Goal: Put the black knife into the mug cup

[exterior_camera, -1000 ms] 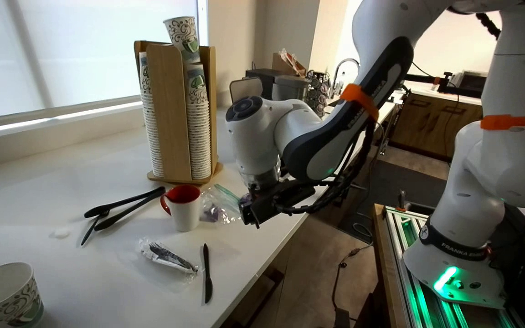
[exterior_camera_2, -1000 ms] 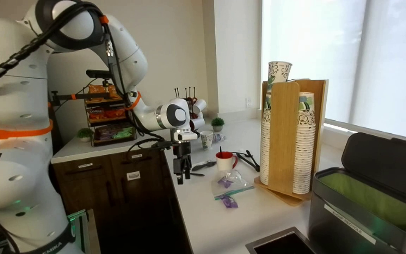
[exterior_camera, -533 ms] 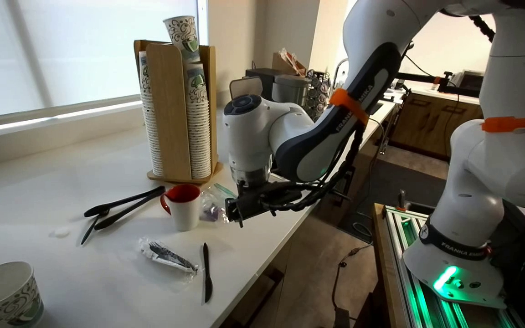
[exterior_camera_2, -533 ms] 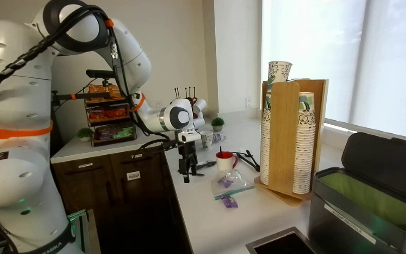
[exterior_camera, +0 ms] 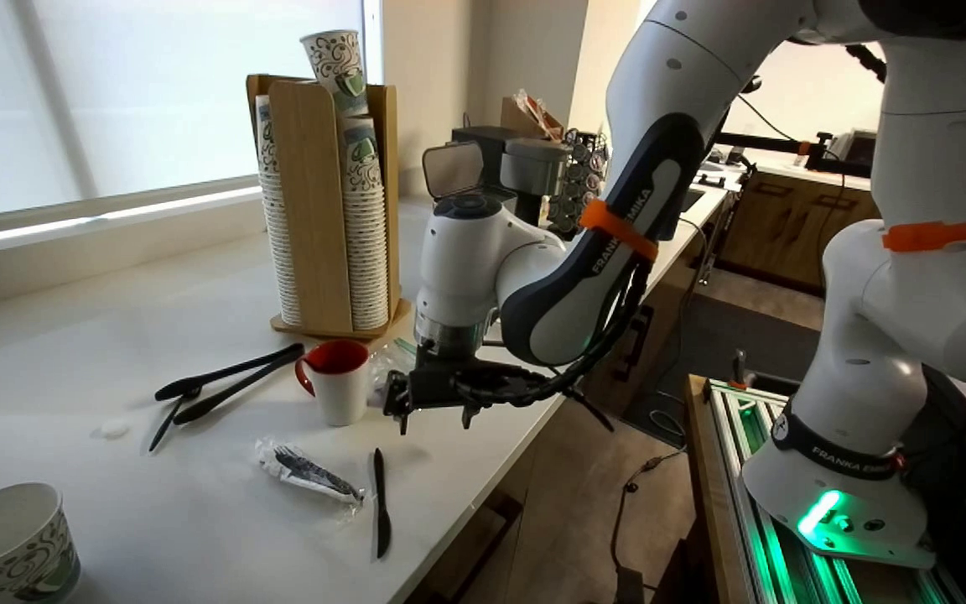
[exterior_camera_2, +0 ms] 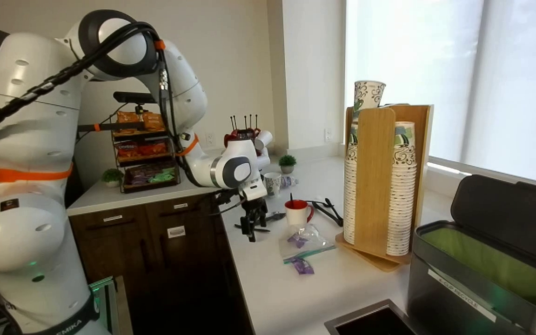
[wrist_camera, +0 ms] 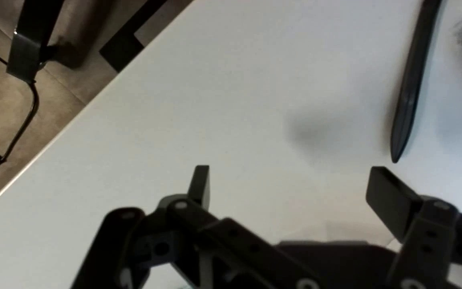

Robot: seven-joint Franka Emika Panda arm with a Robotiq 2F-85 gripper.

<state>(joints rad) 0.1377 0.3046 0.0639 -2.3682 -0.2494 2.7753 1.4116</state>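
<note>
White counter point(wrist_camera: 215, 104) — black knife point(wrist_camera: 412, 78) lying near, but outside, the spread hand point(wrist_camera: 289, 176).

My arm point(exterior_camera: 458, 273): smooth white shells, black panels point(exterior_camera: 525, 306), pale FRANKA lettering point(exterior_camera: 850, 462). I wear orange bands point(exterior_camera: 617, 228); a thick black cable point(exterior_camera_2: 54, 81) runs along my outside. Silvery wrist collar point(exterior_camera: 449, 335). Green light point(exterior_camera: 820, 512) on my white base point(exterior_camera: 885, 503). My gripper point(wrist_camera: 291, 184): black, jointed, with round holes point(wrist_camera: 161, 249), dull grey screw heads point(wrist_camera: 307, 283) and blocky, square-edged fingertips point(wrist_camera: 389, 196).
</note>
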